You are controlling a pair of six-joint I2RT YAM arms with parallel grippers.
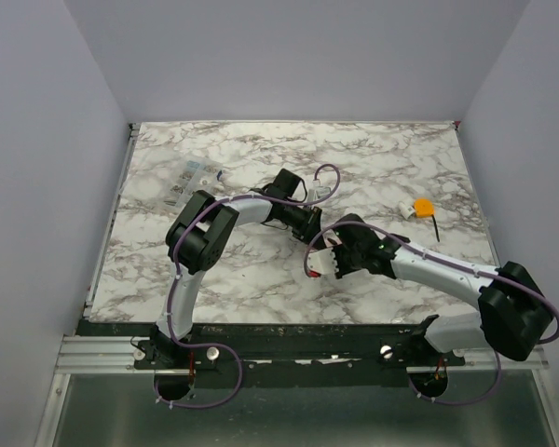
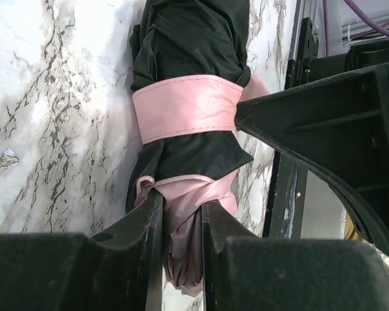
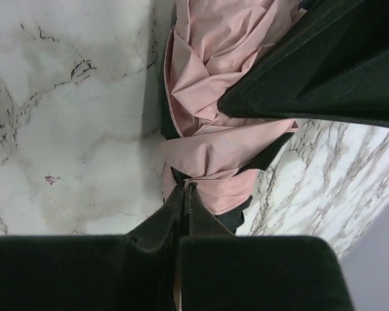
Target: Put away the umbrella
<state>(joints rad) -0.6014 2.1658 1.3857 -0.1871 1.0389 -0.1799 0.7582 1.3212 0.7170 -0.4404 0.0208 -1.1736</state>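
Left wrist: left gripper (image 2: pixel 181 249) clamps umbrella (image 2: pixel 188 110); right gripper (image 3: pixel 185 194) pinches it.

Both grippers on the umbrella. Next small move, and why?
Probably: left gripper holds firm while right gripper lets go of its pinched pink fabric to grip again. The strap already circles the umbrella, but loose pink folds bulge below it, so the roll looks not yet snug.

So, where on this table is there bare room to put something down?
The far edge of the table, right of the clear packet, is bare, as is the front strip between the arms. Crowded: the middle, where the left gripper and right gripper hold the umbrella, and around the orange object.
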